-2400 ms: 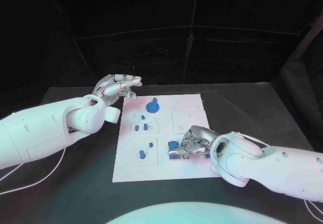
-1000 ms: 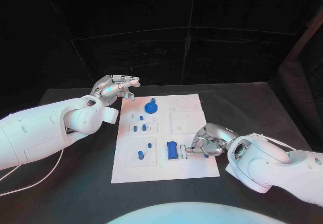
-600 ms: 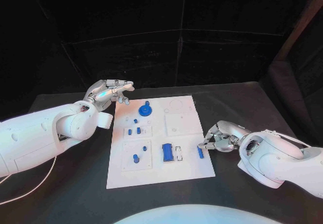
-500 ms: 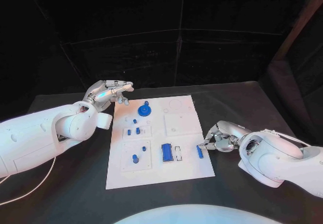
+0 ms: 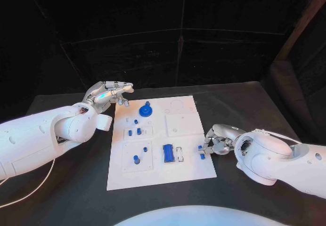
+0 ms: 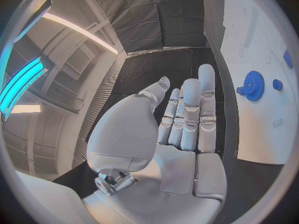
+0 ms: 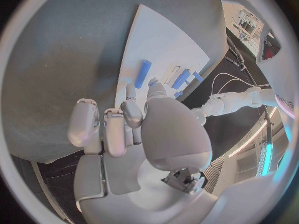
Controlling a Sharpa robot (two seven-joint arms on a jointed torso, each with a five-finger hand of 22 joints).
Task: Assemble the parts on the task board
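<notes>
The task board [image 5: 183, 125] is a white rectangular plate lying flat in the middle of the black surface [image 5: 251, 103]. A blue gear [image 5: 145, 112] stands near its far end, small blue pegs [image 5: 135, 133] sit in recessed panels along its left side, and a blue rectangular block [image 5: 167, 154] lies near its middle. A slim blue bar [image 5: 201, 153] lies at the board's right edge. The right hand [image 5: 218, 140] is by that bar, fingertips [image 7: 153, 87] not pinching it; whether they touch it I cannot tell. The left hand [image 5: 109, 92] hovers off the board's far left corner, fingers [image 6: 201, 104] partly bent, side by side, holding nothing.
</notes>
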